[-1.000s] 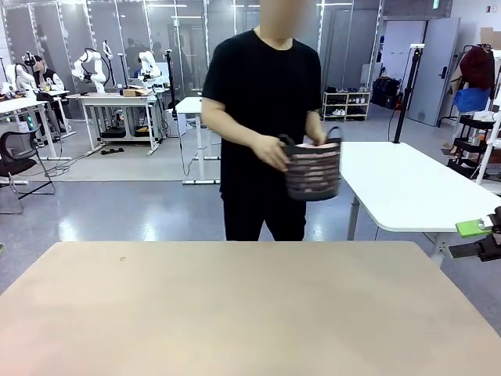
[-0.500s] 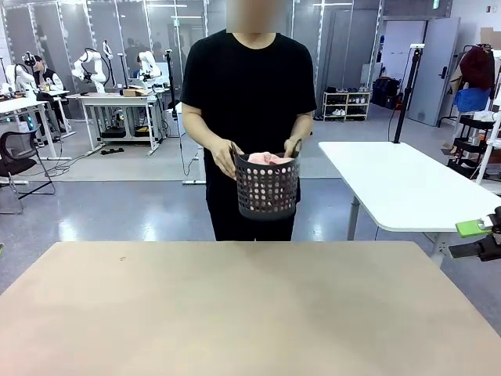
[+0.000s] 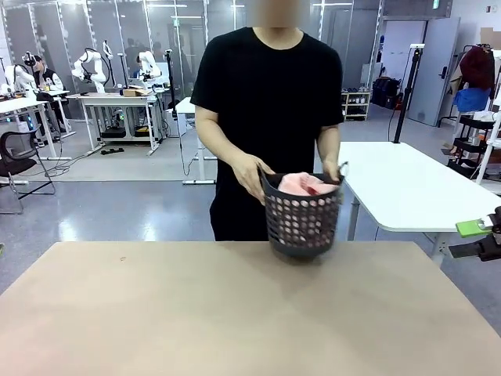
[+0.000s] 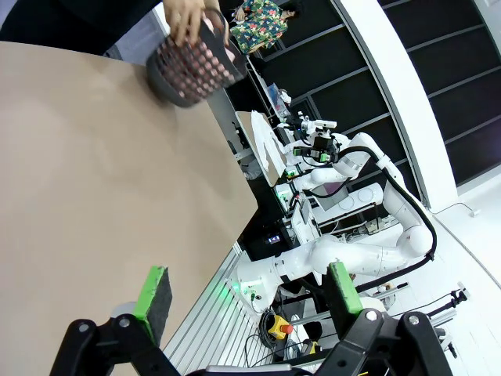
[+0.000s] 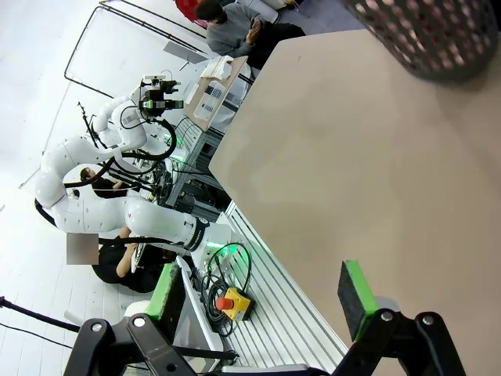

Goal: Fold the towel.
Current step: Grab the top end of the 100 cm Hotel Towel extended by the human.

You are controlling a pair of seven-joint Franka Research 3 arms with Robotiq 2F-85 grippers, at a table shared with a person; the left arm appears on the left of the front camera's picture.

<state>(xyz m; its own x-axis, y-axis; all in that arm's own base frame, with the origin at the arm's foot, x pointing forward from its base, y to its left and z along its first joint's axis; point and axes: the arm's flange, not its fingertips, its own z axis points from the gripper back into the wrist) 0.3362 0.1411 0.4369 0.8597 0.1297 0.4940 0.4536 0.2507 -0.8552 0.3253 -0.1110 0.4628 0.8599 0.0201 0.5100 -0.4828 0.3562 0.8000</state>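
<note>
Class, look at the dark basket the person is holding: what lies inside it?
A bunched salmon-pink towel pokes above the basket rim; anything beneath it is hidden by the wall.

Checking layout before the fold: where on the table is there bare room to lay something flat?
The table is bare from its near edge out to its left and right edges. The one crowded spot is the far edge, right of centre, where the person holds the basket with the towel.
</note>
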